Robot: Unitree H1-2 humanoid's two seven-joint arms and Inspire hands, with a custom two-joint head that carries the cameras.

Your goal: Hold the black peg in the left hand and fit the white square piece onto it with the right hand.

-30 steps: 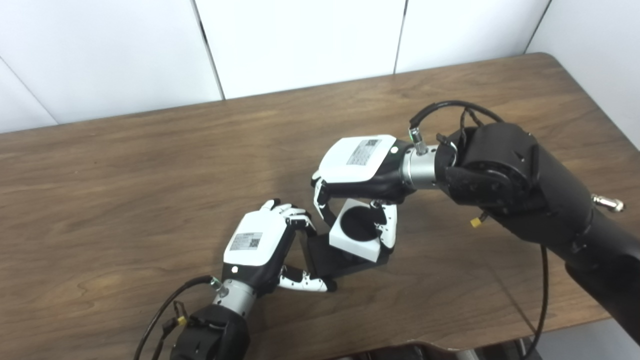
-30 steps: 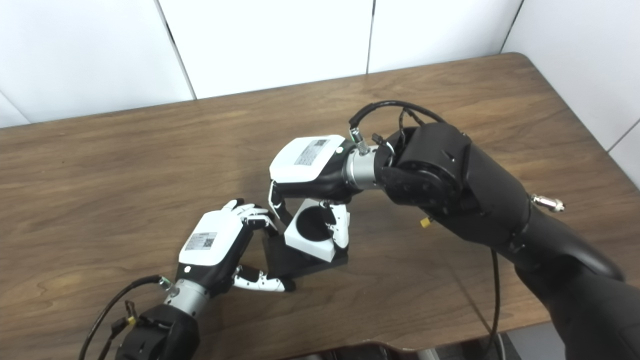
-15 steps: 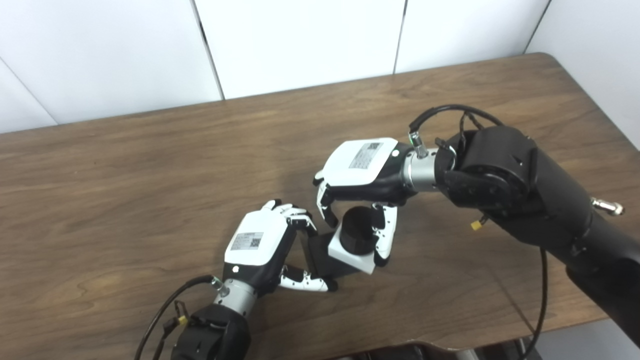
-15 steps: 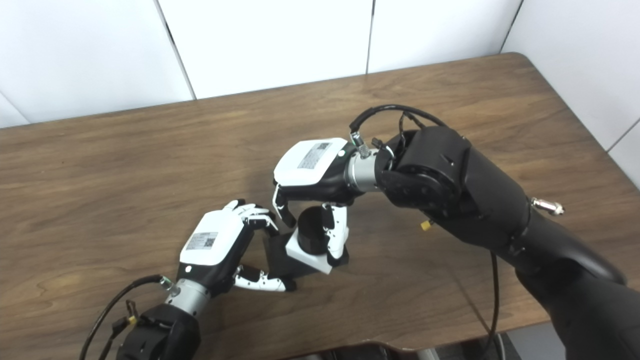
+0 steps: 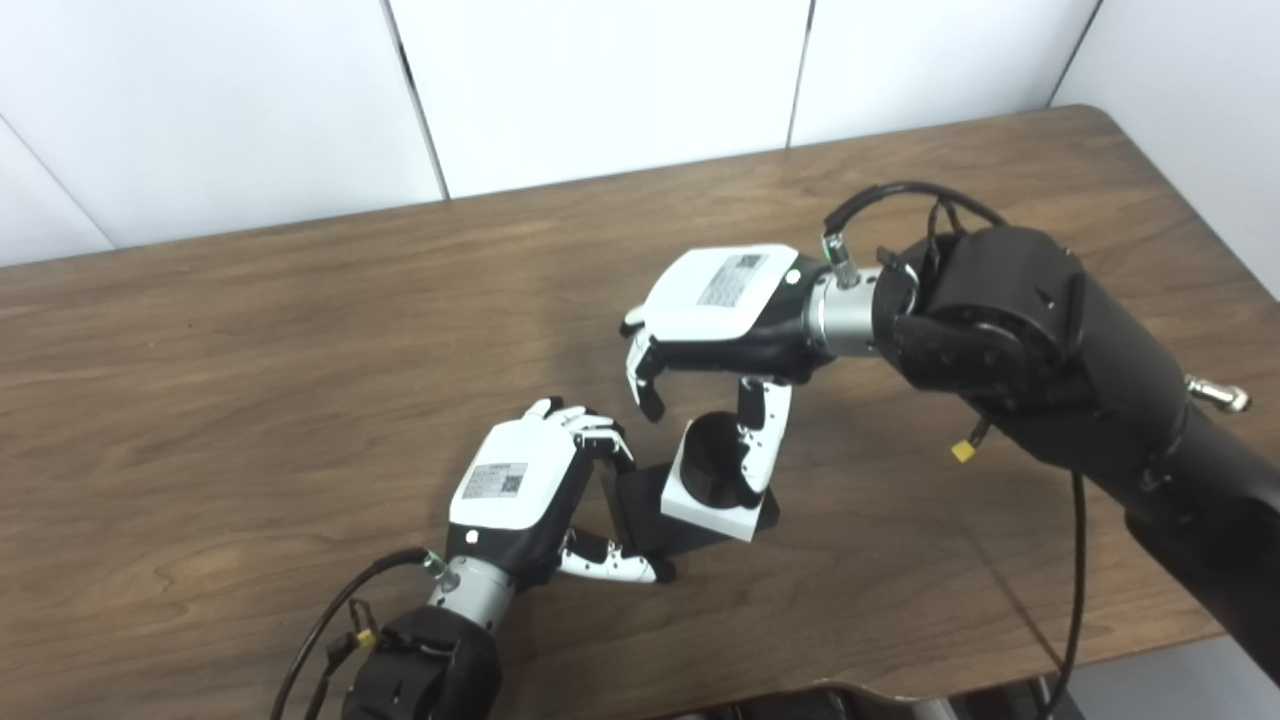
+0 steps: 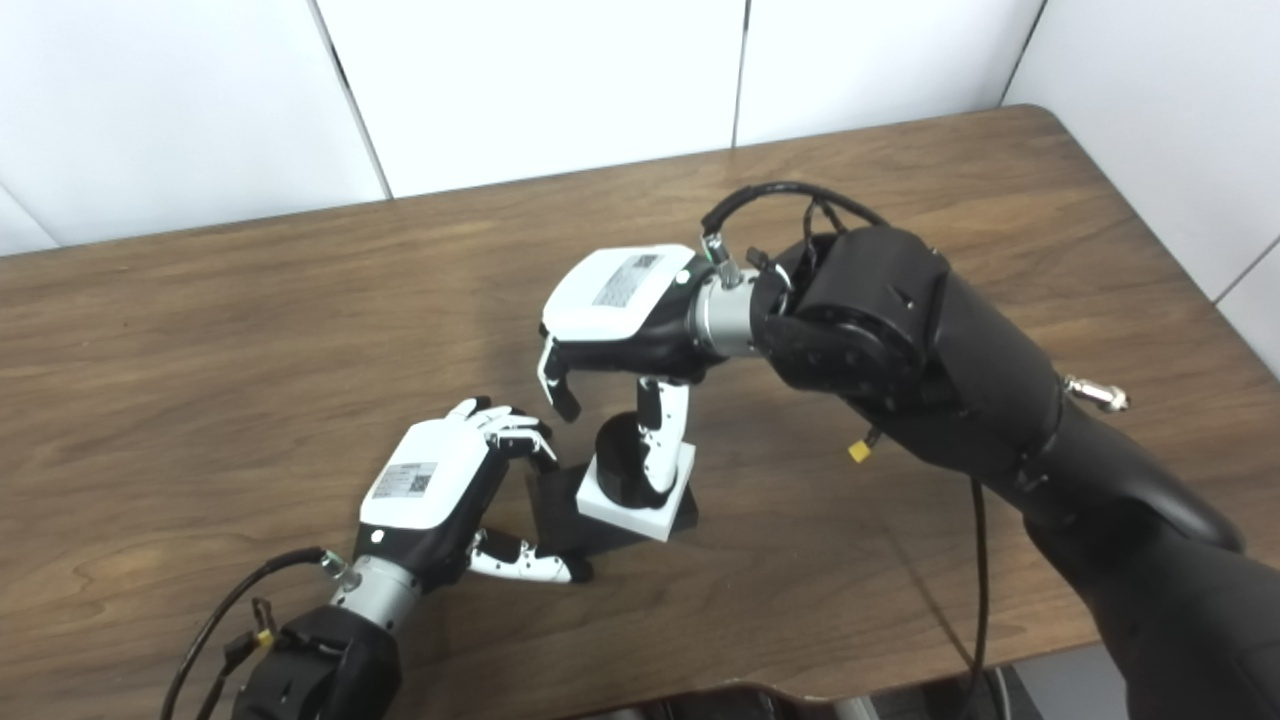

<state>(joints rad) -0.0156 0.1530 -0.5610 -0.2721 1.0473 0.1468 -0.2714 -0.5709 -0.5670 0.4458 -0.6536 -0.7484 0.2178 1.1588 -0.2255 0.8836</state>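
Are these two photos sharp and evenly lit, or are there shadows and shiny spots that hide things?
Left eye view: sharp, soft even light; the right hand casts only a faint shadow on the table; the black peg shows little surface detail. Right eye view: equally crisp; the white square piece and the left hand look bright but are not washed out; mild sheen on the wood.

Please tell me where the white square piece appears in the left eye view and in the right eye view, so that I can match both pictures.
Left eye view: the white square piece lies just below centre, around the black peg.
Right eye view: the white square piece lies at mid-width, below centre.
Shared landmark: the left hand, immediately left of the piece in both views.
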